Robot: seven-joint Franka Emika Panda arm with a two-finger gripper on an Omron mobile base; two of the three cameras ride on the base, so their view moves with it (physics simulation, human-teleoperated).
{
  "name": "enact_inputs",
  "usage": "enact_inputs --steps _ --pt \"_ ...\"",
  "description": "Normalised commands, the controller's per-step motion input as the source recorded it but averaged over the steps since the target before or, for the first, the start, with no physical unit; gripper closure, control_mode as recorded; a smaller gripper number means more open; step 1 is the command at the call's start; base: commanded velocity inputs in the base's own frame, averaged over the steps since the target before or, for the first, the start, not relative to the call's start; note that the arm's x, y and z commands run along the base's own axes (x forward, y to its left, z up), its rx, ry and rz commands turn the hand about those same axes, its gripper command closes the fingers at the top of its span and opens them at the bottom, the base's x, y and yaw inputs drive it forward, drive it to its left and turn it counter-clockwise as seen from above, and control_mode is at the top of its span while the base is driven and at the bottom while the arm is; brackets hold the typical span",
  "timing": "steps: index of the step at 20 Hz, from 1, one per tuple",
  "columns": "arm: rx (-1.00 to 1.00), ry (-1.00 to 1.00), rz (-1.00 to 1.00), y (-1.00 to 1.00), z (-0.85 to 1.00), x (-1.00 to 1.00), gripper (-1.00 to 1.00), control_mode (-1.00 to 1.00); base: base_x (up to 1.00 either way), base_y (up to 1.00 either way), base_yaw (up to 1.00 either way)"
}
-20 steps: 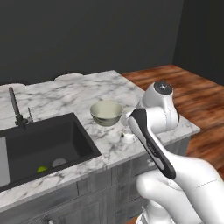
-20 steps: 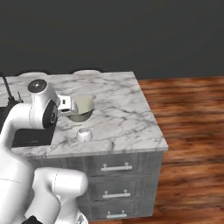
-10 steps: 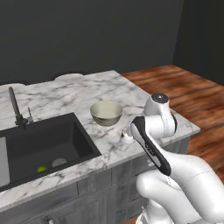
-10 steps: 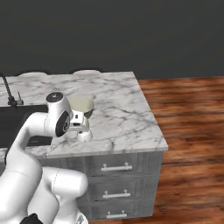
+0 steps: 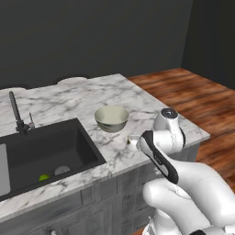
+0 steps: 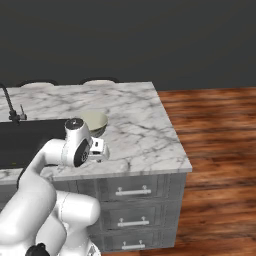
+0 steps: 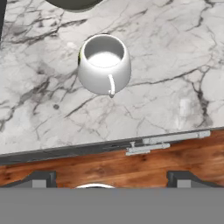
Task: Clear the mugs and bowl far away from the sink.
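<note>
Released and wide apart, my tool (image 7: 108,179) hangs above the rounded whitish mug (image 7: 104,64), which stands upright on the veined marble surface (image 7: 175,65), handle toward 6 o'clock. At 12 sits the wide, smooth cream bowl (image 5: 111,118). A green fruit (image 5: 44,177) lies in the black rectangular sink (image 5: 27,147).

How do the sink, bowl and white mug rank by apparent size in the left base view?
1. sink, largest by far.
2. bowl.
3. white mug, smallest, partly hidden behind the arm.
</note>
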Motion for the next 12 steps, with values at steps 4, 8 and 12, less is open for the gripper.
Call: enact_inputs --steps 4,8,12 --pt "0.0 0.0 0.03 0.0 -0.35 0.48 -1.0 -1.0 0.0 0.0 0.0" --pt "0.0 0.0 0.04 0.0 -0.21 0.49 -1.0 -1.0 0.0 0.0 0.0" --pt "0.0 0.0 0.05 0.0 -0.29 0.41 -1.0 -1.0 0.0 0.0 0.0"
